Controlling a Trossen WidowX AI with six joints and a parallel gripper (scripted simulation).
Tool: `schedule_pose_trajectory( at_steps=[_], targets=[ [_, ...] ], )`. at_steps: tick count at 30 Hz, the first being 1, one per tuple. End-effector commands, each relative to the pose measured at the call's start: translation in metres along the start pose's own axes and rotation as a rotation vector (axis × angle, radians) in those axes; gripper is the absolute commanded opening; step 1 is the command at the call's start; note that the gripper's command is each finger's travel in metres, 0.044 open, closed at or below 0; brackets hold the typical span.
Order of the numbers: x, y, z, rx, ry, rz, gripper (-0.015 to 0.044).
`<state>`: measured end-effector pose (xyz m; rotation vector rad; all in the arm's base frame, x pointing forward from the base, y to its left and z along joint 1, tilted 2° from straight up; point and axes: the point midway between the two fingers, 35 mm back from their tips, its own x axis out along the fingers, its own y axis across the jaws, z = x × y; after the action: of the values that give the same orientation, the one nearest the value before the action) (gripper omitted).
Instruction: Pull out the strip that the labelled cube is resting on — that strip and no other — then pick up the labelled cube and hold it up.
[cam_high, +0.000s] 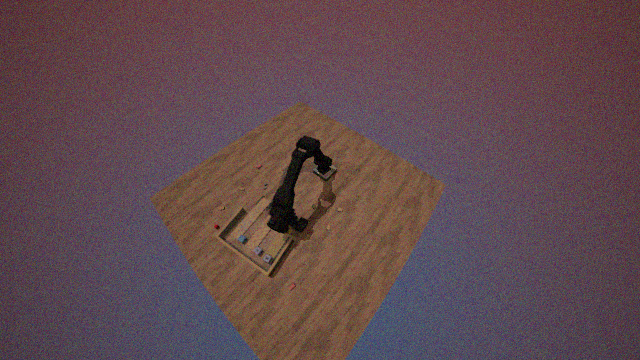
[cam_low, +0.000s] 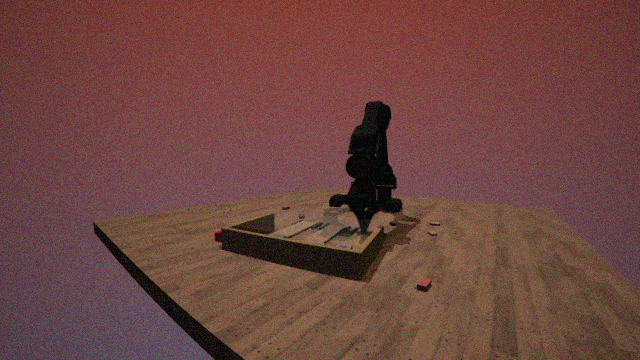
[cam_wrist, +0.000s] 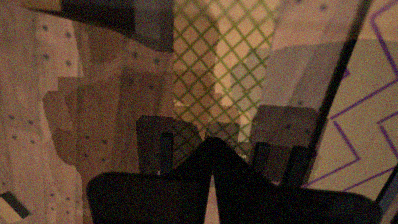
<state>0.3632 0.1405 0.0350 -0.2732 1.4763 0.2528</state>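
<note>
My gripper (cam_low: 364, 232) (cam_wrist: 213, 143) is shut with nothing between its fingers. It points down over the right part of the shallow tray (cam_high: 235, 249) (cam_low: 290, 252). A strip with a green lattice pattern (cam_wrist: 225, 50) lies under and ahead of the fingertips in the wrist view. A strip with purple zigzags (cam_wrist: 382, 102) lies to its right, past a dark gap. In the top view, a blue cube (cam_high: 242, 239) and two greyish cubes, one in the middle (cam_high: 258, 251) and one at the right (cam_high: 268, 259), stand near the tray's front wall. Their labels are too small to read.
Tray walls rise around the strips. A red ball (cam_high: 216, 226) (cam_low: 218, 236) lies outside the tray's left corner. A small red block (cam_high: 293, 286) (cam_low: 424, 285) lies on the table beyond its right corner. Several small pieces lie farther back. The arm hides part of the tray.
</note>
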Motion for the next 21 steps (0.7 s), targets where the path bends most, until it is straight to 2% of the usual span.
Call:
schedule_pose_trajectory(
  at_steps=[1, 21],
  targets=[
    [0.004, 0.001, 0.001, 0.004, 0.006, 0.004, 0.0],
    [0.005, 0.001, -0.021, 0.004, 0.008, 0.003, 0.0]
  ],
)
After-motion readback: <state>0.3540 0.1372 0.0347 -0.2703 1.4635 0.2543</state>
